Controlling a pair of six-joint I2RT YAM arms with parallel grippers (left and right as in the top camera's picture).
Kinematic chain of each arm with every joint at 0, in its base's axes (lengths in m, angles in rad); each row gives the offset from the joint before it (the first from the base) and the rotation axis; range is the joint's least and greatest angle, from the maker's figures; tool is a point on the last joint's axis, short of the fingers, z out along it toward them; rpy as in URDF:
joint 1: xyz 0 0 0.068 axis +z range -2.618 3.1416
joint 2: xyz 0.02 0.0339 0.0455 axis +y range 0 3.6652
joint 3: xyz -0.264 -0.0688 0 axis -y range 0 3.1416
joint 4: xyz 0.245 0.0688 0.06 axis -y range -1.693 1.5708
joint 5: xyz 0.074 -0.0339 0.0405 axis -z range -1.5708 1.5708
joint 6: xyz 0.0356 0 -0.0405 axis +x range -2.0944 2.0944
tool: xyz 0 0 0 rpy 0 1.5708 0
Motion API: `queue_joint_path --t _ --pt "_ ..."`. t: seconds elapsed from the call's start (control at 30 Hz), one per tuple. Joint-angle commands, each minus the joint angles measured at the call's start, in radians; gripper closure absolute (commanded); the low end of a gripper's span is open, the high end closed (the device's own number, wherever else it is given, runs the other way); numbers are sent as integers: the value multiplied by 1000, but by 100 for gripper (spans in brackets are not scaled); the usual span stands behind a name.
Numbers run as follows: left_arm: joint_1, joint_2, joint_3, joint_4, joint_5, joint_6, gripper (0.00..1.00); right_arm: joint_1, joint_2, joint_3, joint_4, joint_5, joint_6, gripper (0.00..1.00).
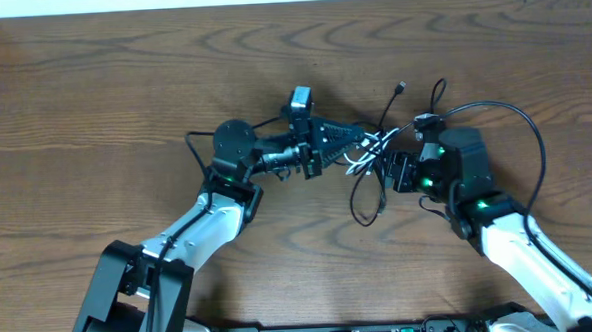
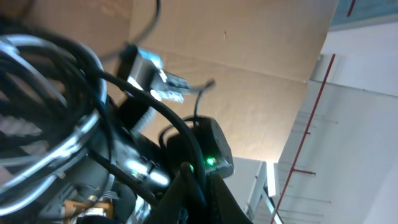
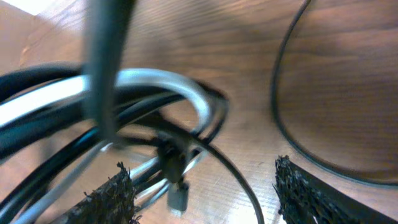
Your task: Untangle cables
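The cables [image 1: 368, 149], thin black cords and a white cord, are tangled at the table's middle between my two grippers. One black cord rises to a plug end [image 1: 401, 85], and a black loop [image 1: 364, 209] lies toward the front. My left gripper [image 1: 365, 138] points right and is shut on the cables; in the left wrist view its fingers [image 2: 200, 196] pinch a black cord [image 2: 155, 107]. My right gripper [image 1: 391, 168] is open at the tangle's right side. In the right wrist view its fingers [image 3: 205, 199] straddle the white cord [image 3: 177, 84], black cords and a small plug [image 3: 178, 199].
The wooden table [image 1: 93, 105] extends on all sides. The right arm's own thick black wire [image 1: 527, 126] arcs to the right of the tangle. The right arm's wrist with a green light [image 2: 211, 162] is close in front of the left gripper.
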Motion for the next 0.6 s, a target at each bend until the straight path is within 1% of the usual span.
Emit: queue_joint_path --t 0.0,0.13,0.2,0.3,0.43,0.5,0.57 --pt "-25 -20 19 100 -6 -98 92 23 60 -2 42 108 55 29" --pt "-34 -20 19 362 -17 -249 92 24 110 -2 130 110 55 29" --pt "-34 -23 19 469 -32 -256 92 21 118 -2 155 141 54 29" --pt "-34 -40 19 467 -27 -255 92 11 118 -2 136 241 54 30" --pt "-33 -45 19 466 -27 -255 92 -41 118 -2 42 358 54 33" --pt "-33 -45 19 465 -27 -240 92 -90 118 -2 -1 358 54 32" --pt "-33 -45 19 460 -27 -175 92 -145 114 -2 -30 299 31 27"
